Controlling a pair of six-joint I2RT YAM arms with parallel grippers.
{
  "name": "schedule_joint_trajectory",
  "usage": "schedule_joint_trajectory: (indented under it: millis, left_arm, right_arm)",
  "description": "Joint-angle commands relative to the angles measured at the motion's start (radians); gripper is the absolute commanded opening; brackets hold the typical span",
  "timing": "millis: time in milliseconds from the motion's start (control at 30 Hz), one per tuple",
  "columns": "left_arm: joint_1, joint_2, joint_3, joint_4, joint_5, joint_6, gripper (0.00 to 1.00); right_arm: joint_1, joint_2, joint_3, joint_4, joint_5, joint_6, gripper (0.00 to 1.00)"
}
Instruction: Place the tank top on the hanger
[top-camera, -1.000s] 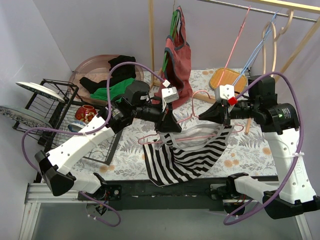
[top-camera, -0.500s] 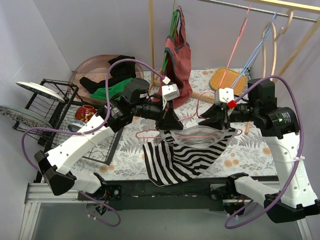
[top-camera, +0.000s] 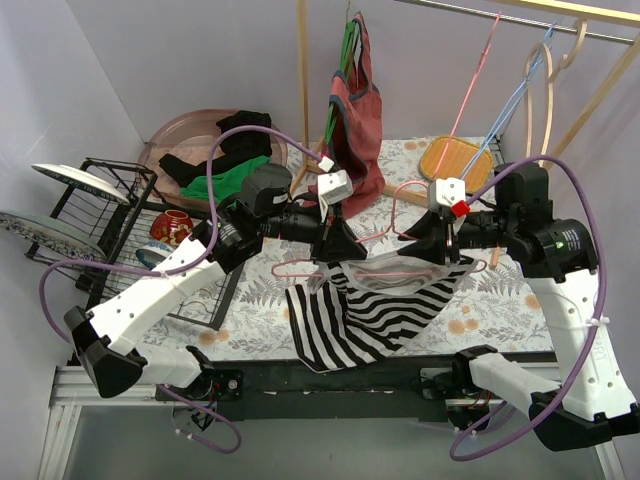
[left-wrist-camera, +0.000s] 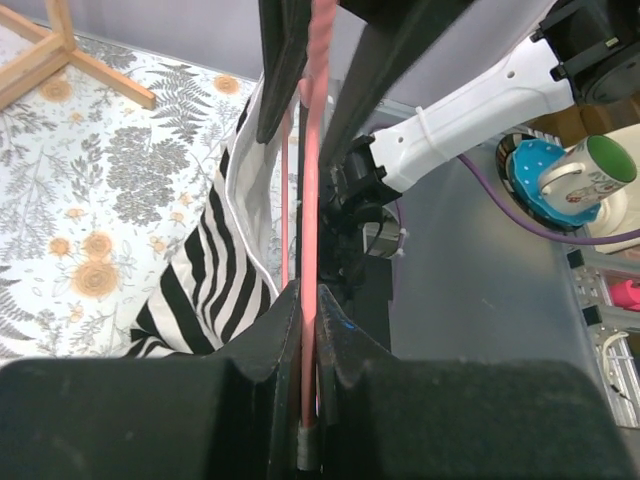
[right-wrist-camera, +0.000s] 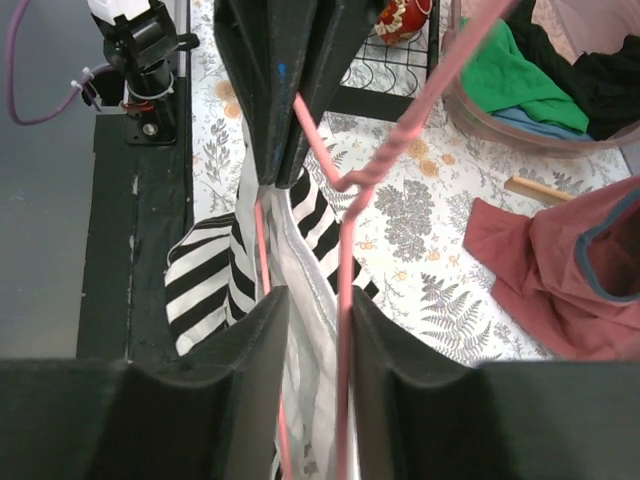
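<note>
The flower-patterned table (top-camera: 250, 300) is carrying the scene. Above it the tank top (top-camera: 375, 315) is hanging off the hanger (left-wrist-camera: 309, 250). Its white-trimmed upper edge is bunching up between the two grippers. Its striped body is draping down toward the table's near edge, and the hem is trailing out to the near left.

In the top view the hanger is being held up off the table between the arms. Its long axis is running left to right, and its hook is pointing toward the far side of the table.

The left gripper (left-wrist-camera: 308, 300) is clamping tight on one pink rod of the hanger. In its wrist view the rod is running straight away from the camera, with the striped cloth falling just to the left of it.

The right gripper (right-wrist-camera: 318, 305) is sitting around the other end. A fold of white-edged fabric and one pink wire are showing beyond it, and another pink wire is passing through the gap between its fingers (right-wrist-camera: 250, 345). They are not actually pinching anything yet. The left gripper's tips are meeting the same wire just beyond.
</note>
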Motion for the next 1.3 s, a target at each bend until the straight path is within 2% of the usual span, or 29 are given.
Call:
schedule_joint_trajectory:
  millis: [0, 33, 67, 100, 233, 267, 333, 433, 500, 533, 600, 633, 867, 1100, 1267]
  left_arm:
    - [-0.001, -0.073, -0.067, 0.129, 0.011, -0.051, 0.00]
    - [-0.001, -0.075, -0.069, 0.135, 0.010, -0.054, 0.00]
    - [-0.001, -0.075, -0.070, 0.140, 0.008, -0.054, 0.00]
    - [0.001, -0.075, -0.072, 0.141, 0.005, -0.055, 0.00]
    - [-0.001, -0.082, -0.069, 0.067, -0.036, -0.003, 0.01]
    - [-0.001, -0.084, -0.064, 0.042, -0.065, 0.014, 0.14]
    - [-0.001, -0.090, -0.056, -0.047, -0.101, 0.084, 0.28]
    - [-0.001, -0.099, -0.055, -0.148, -0.168, 0.156, 0.37]
    - [-0.001, -0.102, -0.053, -0.188, -0.199, 0.184, 0.35]
    - [-0.001, -0.108, -0.053, -0.217, -0.220, 0.204, 0.29]
    - [-0.001, -0.113, -0.056, -0.231, -0.251, 0.213, 0.11]
    - [-0.001, -0.119, -0.058, -0.240, -0.282, 0.216, 0.10]
    - [-0.001, -0.168, -0.076, -0.279, -0.360, 0.250, 0.12]
    - [0.001, -0.240, -0.132, -0.299, -0.411, 0.259, 0.24]
    - [0.001, -0.266, -0.170, -0.294, -0.423, 0.256, 0.25]
  right_arm:
    - [-0.002, -0.003, -0.012, 0.010, -0.041, 0.024, 0.30]
    - [-0.001, 0.000, -0.013, 0.008, -0.049, 0.026, 0.14]
    - [-0.001, 0.002, -0.012, 0.008, -0.051, 0.026, 0.05]
    - [-0.001, 0.000, -0.007, 0.008, -0.048, 0.024, 0.01]
    - [-0.020, -0.018, 0.011, 0.003, -0.013, 0.018, 0.01]
    - [-0.027, -0.021, 0.011, 0.003, 0.006, 0.017, 0.01]
    - [-0.034, -0.032, 0.008, 0.005, 0.017, 0.017, 0.01]
    - [-0.050, -0.035, 0.000, 0.005, 0.012, 0.014, 0.01]
    - [-0.056, -0.034, -0.003, 0.003, 0.003, 0.014, 0.01]
    - [-0.059, -0.034, -0.003, 0.003, 0.001, 0.012, 0.01]
    - [-0.063, -0.032, -0.001, 0.003, -0.006, 0.012, 0.01]
    - [-0.066, -0.030, -0.001, 0.003, -0.008, 0.012, 0.01]
    - [-0.074, -0.032, -0.017, -0.003, 0.012, 0.007, 0.01]
    - [-0.085, -0.026, -0.029, 0.000, 0.006, 0.004, 0.01]
    - [-0.088, -0.027, -0.029, -0.006, -0.003, -0.003, 0.01]
